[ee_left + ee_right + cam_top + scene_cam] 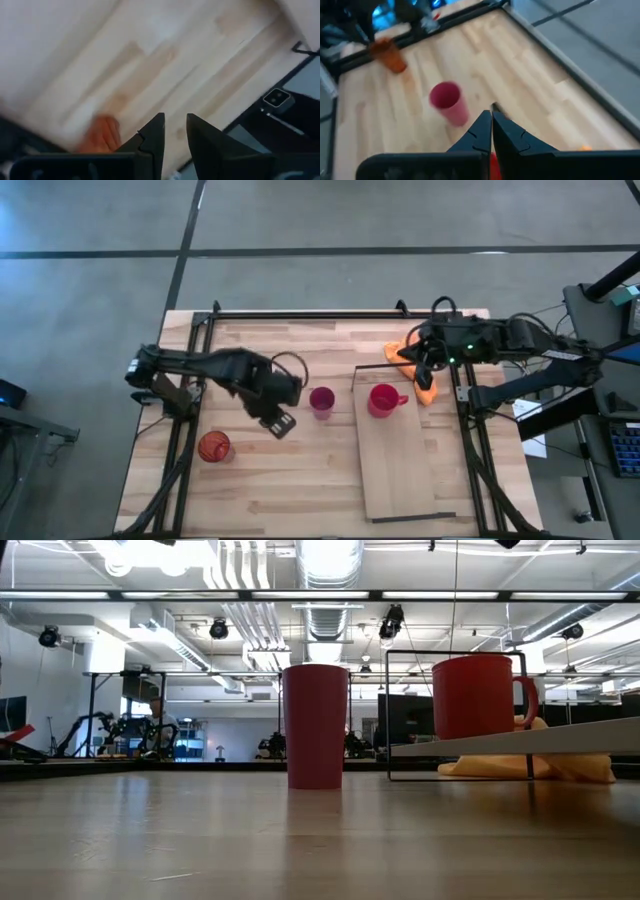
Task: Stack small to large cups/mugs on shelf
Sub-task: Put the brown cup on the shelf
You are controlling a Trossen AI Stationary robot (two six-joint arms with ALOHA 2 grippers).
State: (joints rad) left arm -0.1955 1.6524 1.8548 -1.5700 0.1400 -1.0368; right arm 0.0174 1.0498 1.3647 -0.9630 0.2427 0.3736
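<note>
The red mug (383,399) stands upright on the far end of the light-wood shelf (405,470); it also shows in the low view (478,696). The magenta cup (322,401) stands upright on the tabletop just left of the shelf. The orange translucent cup (214,446) stands on the tabletop at the near left. My left gripper (283,425) hovers between these two cups, with a narrow gap between its fingers (175,120), and is empty. My right gripper (428,370) is shut (491,115) and empty, just beyond the mug.
An orange cloth (415,360) lies by the shelf's far right corner, under my right gripper. Black frame rails (190,380) run along the table's left, right and far sides. Bare tabletop (290,490) lies at the near side, left of the shelf.
</note>
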